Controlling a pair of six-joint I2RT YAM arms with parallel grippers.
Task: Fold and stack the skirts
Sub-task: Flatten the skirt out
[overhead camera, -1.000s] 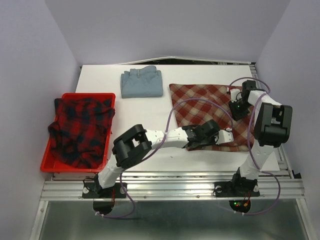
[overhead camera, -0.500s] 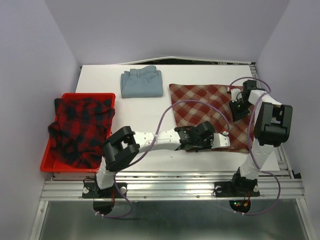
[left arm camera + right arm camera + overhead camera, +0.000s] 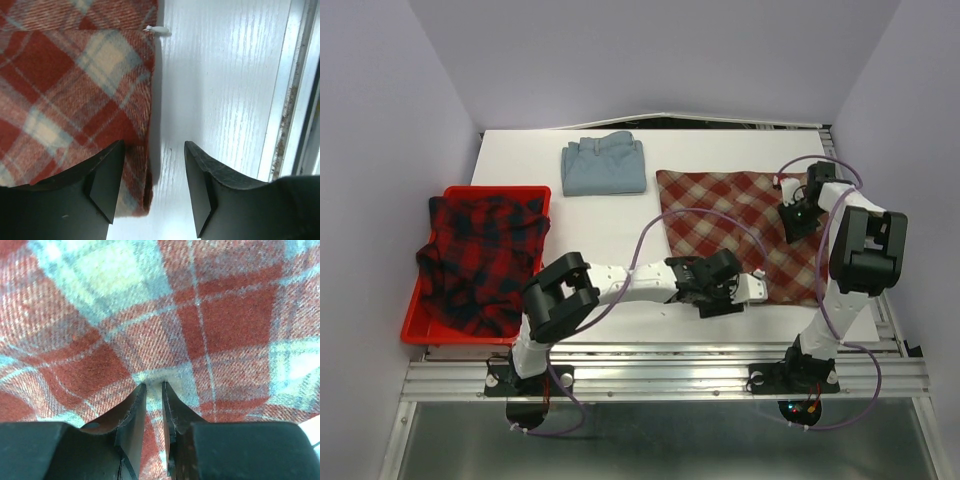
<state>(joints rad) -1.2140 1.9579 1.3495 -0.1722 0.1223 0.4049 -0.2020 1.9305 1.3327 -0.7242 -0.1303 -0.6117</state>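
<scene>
We count three skirts: one plaid skirt (image 3: 480,262), seemingly a single garment, in the one red tray (image 3: 470,190); one blue skirt (image 3: 605,166), one check skirt (image 3: 720,190) right of it.

Bright, soft, even light from above. Glare streaks on the white table (image 3: 225,75) beyond the left fingers (image 3: 106,185), thin shadow along the edge of the check skirt (image 3: 65,90) between them. Right fingers (image 3: 131,432) slightly blurred, weave beyond them sharp.

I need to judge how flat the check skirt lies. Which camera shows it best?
The top external view: the check skirt shows spread out, patches hidden under arms. The left wrist shows only its hem corner at the open left gripper; the right wrist only weave under the right gripper.
</scene>
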